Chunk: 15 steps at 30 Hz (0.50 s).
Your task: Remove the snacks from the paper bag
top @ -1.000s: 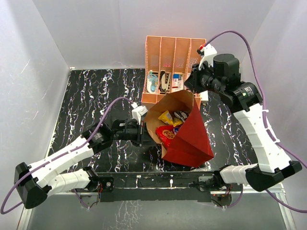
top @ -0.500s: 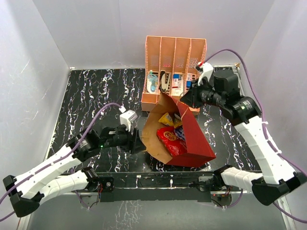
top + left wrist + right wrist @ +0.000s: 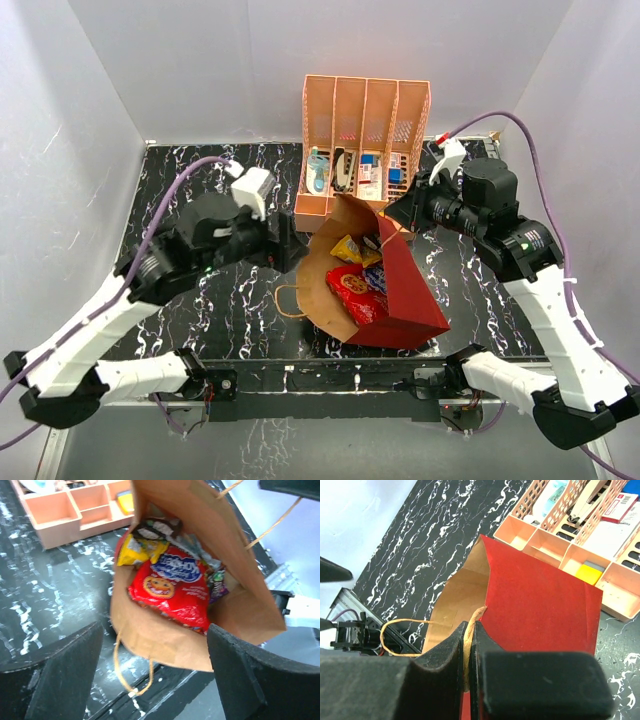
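Note:
The paper bag [image 3: 405,290] lies on its side, red outside and brown inside, its mouth facing left. Inside are the snacks: a red cookie bag [image 3: 355,293] [image 3: 172,587], a yellow packet [image 3: 347,247] [image 3: 137,550] and darker small packets behind. My right gripper [image 3: 396,216] [image 3: 470,652] is shut on the twine handle at the bag's [image 3: 540,605] upper rim and holds that rim up. Left of the mouth and above it, my left gripper [image 3: 288,243] [image 3: 155,680] hangs open and holds nothing. Its fingers [image 3: 65,675] frame the bag's lower rim.
A peach slotted rack [image 3: 365,110] [image 3: 580,555] with small items stands right behind the bag. The bag's loose twine handle [image 3: 288,300] [image 3: 125,672] lies on the black marbled table [image 3: 190,190]. White walls close in the left, back and right.
My left gripper opened, let go of the bag's left rim and rose back toward the far left. The bag's mouth stayed open. The right gripper kept its hold and shifted slightly.

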{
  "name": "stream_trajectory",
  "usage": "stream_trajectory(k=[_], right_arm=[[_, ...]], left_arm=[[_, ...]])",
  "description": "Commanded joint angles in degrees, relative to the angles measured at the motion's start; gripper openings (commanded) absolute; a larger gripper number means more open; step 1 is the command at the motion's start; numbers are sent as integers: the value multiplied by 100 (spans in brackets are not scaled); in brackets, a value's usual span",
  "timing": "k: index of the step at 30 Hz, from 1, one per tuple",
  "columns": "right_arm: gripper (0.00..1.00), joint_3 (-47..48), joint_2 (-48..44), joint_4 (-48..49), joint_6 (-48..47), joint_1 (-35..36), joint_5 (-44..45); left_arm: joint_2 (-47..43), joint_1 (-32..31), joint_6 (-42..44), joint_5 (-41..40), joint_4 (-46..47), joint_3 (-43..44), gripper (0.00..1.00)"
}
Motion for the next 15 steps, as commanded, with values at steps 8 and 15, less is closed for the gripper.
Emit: stream_trajectory(k=[8,15], right_arm=[[8,-281,-368,862,484,-11,520],[8,-279,-499,825,509,-9,698]], left_arm=[[1657,-133,-2168,1114,-168,269,56],[2031,-275,-3601,353,-245,-113,54]])
